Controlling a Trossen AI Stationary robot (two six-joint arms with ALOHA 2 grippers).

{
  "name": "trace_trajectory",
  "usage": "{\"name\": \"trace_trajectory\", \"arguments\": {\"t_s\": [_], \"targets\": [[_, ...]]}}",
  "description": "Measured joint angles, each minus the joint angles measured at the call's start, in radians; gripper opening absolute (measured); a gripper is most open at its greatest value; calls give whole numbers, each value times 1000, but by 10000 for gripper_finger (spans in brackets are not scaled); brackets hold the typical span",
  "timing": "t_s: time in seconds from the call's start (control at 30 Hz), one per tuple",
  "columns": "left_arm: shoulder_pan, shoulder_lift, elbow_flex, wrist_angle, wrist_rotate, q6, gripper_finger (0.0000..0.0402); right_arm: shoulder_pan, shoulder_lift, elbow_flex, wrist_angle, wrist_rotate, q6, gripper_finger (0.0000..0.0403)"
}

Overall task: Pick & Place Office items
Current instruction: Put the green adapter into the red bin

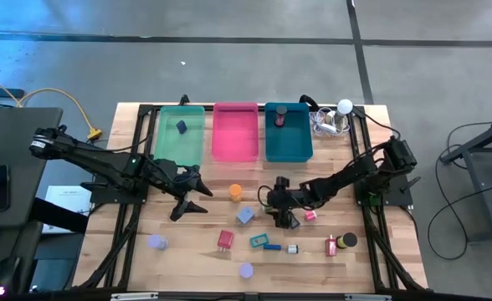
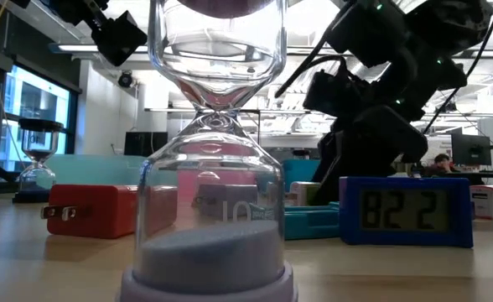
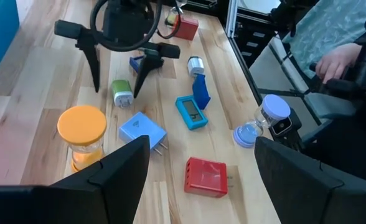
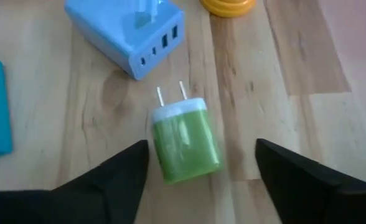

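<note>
My right gripper is open and low over the table's middle. Its fingers stand on either side of a green plug charger without touching it. The charger lies flat on the wood with its prongs toward a blue charger. My left gripper hangs open above bare wood to the left of an orange hourglass. Scattered around are a red charger, a teal clock, lavender hourglasses, a red block and a black cap.
Green, pink and teal trays line the far edge; the green and teal ones each hold a dark piece. A white ball with cables sits to their right. A person's hand shows beyond the table.
</note>
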Motion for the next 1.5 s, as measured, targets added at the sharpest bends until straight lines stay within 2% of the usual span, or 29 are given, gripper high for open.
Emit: {"name": "trace_trajectory", "arguments": {"t_s": [0.3,0.6,0.8,1.0,1.13,1.23,1.37,1.5], "targets": [[0,0,0,-2,0,0,284,0,-1,0,-18,-5,2,114],[0,0,0,-2,0,0,284,1,-1,0,-19,4,-1,113],[-10,0,0,-1,0,3,284,26,-27,1,-28,94,-9,113],[-48,0,0,8,-28,81,284,64,-100,1,-81,146,39,113],[-103,9,0,30,-58,198,284,98,-178,1,-105,190,48,113],[-165,30,0,65,-117,346,284,126,-251,7,-55,234,42,113],[-255,80,0,128,-257,608,284,149,-316,7,50,232,-39,114],[-332,148,-1,221,-438,879,284,151,-329,6,159,161,-96,114]]}}
